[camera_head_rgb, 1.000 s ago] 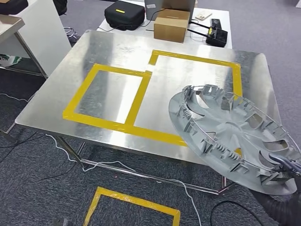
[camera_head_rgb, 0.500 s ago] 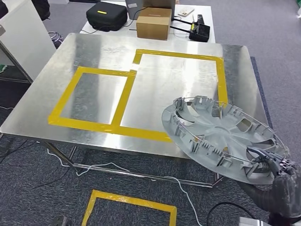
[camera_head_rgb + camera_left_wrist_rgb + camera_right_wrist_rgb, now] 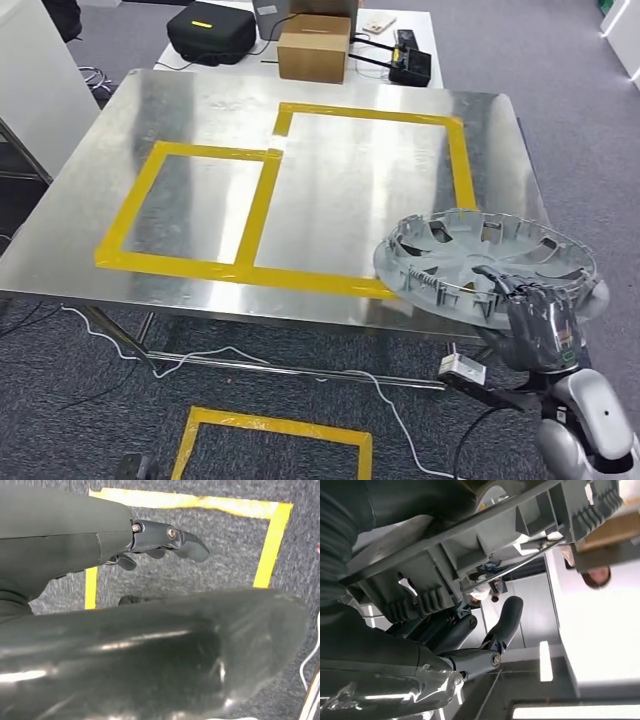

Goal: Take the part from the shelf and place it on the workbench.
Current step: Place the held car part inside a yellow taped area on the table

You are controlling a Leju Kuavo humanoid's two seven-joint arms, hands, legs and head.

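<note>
Part [image 3: 483,262] now leveller – right hand [image 3: 537,325] grips its rim.

Bright overhead light glares off the steel workbench [image 3: 189,110]; wrist views are dim and soft up close.

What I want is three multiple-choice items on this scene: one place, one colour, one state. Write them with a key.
1. The wheel cover is:
A. on the floor
B. over the workbench's near right corner
C. at its far left corner

2. The tape on the workbench is:
A. yellow
B. red
C. blue

3. The right hand:
A. hangs free
B. grips the wheel cover's rim
C. presses the tape

Key: 1 B, it overhangs that corner; 2 A, the taped rectangles are yellow; 3 B, fingers curl over the rim.
</note>
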